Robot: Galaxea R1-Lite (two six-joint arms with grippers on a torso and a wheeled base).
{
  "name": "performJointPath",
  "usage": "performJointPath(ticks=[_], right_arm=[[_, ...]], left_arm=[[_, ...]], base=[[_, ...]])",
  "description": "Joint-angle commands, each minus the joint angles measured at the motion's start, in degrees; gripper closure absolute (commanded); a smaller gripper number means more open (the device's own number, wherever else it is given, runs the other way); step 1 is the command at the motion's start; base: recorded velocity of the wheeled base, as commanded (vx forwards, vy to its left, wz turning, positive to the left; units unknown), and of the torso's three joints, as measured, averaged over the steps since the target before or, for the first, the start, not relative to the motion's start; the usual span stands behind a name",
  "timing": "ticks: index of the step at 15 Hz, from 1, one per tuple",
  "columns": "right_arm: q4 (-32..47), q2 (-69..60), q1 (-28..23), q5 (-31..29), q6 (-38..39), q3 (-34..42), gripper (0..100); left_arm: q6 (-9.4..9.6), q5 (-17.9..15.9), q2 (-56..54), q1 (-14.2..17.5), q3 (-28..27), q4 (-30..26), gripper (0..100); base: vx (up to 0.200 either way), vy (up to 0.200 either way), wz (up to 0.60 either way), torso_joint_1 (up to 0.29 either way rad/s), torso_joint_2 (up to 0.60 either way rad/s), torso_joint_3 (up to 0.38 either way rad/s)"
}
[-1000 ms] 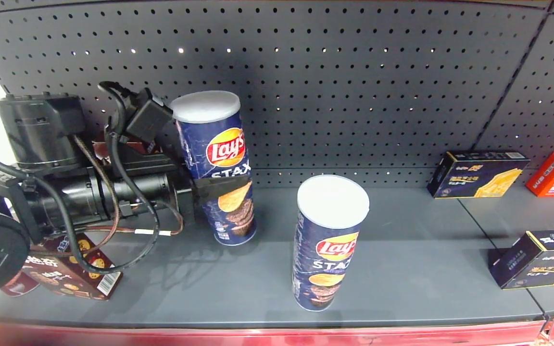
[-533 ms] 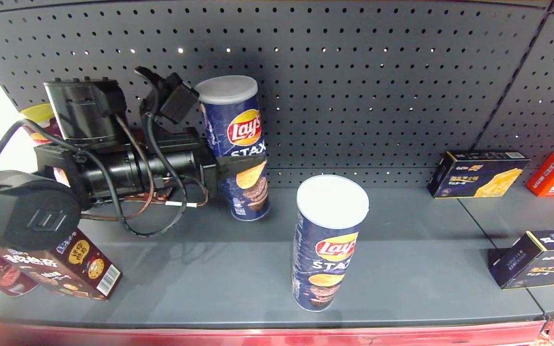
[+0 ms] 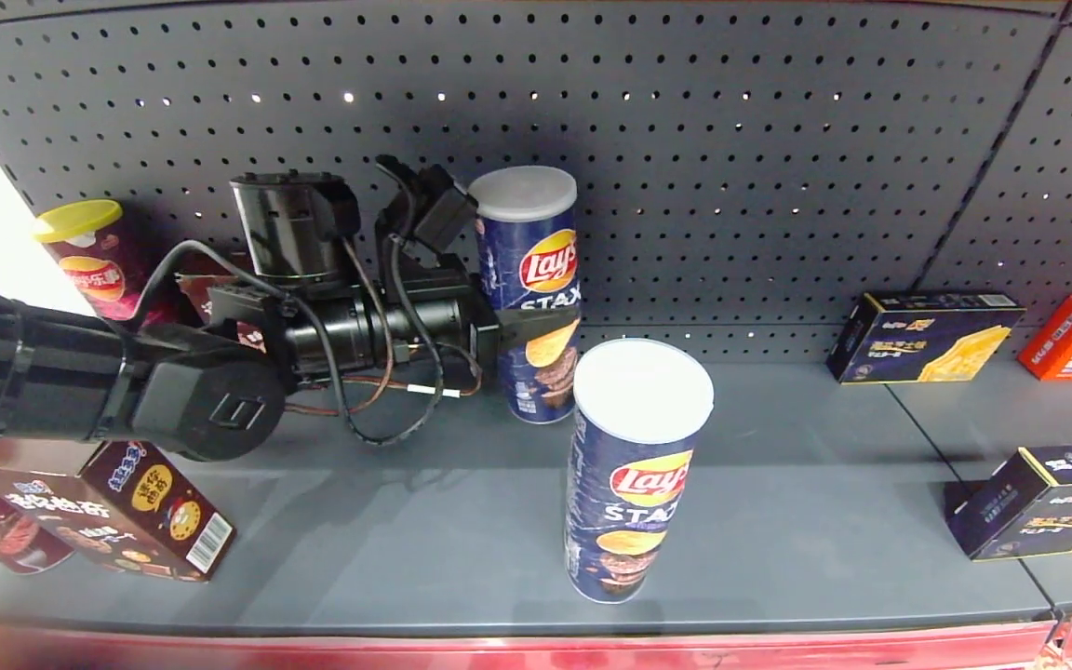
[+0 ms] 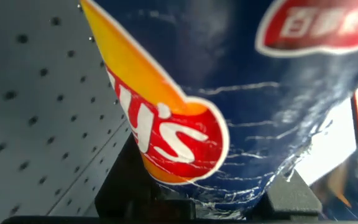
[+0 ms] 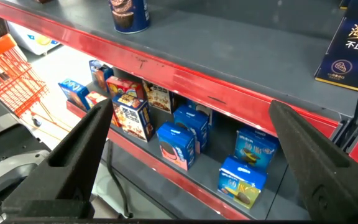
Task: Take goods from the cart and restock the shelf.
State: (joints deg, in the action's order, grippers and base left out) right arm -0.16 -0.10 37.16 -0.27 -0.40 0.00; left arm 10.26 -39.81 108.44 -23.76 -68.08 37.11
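Chip cans, blue, number two mid-frame: rear can [image 3: 525,242] pinched by the left gripper [image 3: 536,328], front can [image 3: 638,465] standing on the shelf [image 3: 406,558]. Right gripper [image 5: 190,104] is spread wide.

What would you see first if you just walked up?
The big black left claw grips a blue chip can upright at the back of the gray shelf, close to the holey wall. Just in front stands a twin can, alone, nearer the shelf's red edge.

Blue chip can [image 3: 529,270] upright just behind second can [image 3: 634,484] on the shelf [image 3: 406,540].
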Motion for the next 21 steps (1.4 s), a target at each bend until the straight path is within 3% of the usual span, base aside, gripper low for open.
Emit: performJointPath(ticks=[1,12,19,21], right_arm=[[0.0,0.1,0.0,0.0,0.0,0.0,0],[0.0,0.1,0.0,0.0,0.0,0.0,0],[0.0,0.1,0.0,0.0,0.0,0.0,0],[0.0,0.1,0.0,0.0,0.0,0.0,0]], left_arm=[[0.11,0.1,4.9,-0.8,-3.3,1.0,100],[0.19,0.0,11.1,-0.7,-9.0,1.0,100],[3.89,-1.1,12.2,-0.6,-8.4,0.8,100],[5.82,-0.9,12.2,-0.4,-8.0,0.6,100]], base=[[0.0,0.0,0.0,0.0,0.0,0.0],[0.0,0.0,0.0,0.0,0.0,0.0],[0.0,0.0,0.0,0.0,0.0,0.0],[0.0,0.0,0.0,0.0,0.0,0.0]])
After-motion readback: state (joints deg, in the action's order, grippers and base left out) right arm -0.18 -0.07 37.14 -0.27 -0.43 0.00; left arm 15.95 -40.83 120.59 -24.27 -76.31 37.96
